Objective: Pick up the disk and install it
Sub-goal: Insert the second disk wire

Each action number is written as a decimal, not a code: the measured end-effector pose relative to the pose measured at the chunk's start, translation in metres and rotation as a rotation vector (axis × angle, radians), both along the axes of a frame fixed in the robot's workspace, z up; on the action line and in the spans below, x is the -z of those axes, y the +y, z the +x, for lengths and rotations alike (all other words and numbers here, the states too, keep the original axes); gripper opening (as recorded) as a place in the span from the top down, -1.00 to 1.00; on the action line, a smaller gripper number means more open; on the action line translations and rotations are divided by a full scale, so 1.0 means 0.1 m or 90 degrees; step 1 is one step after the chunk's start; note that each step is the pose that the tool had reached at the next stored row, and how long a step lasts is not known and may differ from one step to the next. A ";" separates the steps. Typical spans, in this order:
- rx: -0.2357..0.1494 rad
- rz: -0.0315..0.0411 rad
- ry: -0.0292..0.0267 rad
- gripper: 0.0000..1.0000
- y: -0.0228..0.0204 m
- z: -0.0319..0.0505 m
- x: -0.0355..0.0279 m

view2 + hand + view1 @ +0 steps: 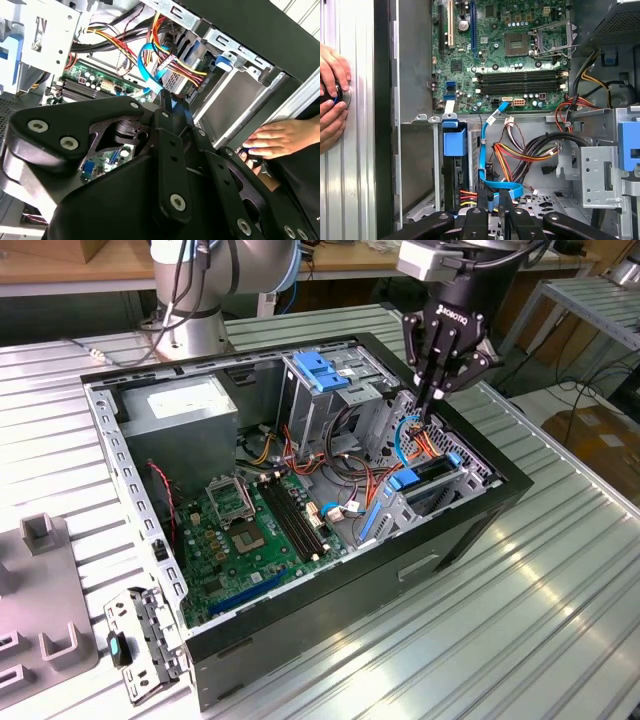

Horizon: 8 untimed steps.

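Black gripper (432,408), fingers slightly open on nothing visible, hangs above the blue-railed disk (428,476) seated in its bay, apparently pushing it home.

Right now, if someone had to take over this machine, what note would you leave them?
Gripper: slightly open, holding nothing, just above the drive cage on the exterior view's right side of the computer case.
Disk: in that cage, blue rails showing.
Done: disk picked up and slotted in.
Left: cannot tell if it is fully seated.
A person's hand rests outside the case.
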<state>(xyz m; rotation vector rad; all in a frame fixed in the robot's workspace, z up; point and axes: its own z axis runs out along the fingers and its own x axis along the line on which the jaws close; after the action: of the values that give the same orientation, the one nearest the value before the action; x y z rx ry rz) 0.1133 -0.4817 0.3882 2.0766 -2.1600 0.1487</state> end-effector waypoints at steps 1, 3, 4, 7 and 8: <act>0.000 -0.0042 0.0000 0.52 0.000 0.000 0.010; 0.000 -0.0112 0.0000 0.52 0.002 0.000 0.033; 0.000 -0.0138 0.0000 0.52 0.003 0.000 0.042; 0.000 -0.0219 0.0000 0.52 0.011 0.005 0.074; 0.000 -0.0252 0.0000 0.52 0.013 0.007 0.079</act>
<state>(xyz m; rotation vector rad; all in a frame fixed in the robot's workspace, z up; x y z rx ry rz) 0.1140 -0.4804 0.3803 2.0552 -2.1392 0.1898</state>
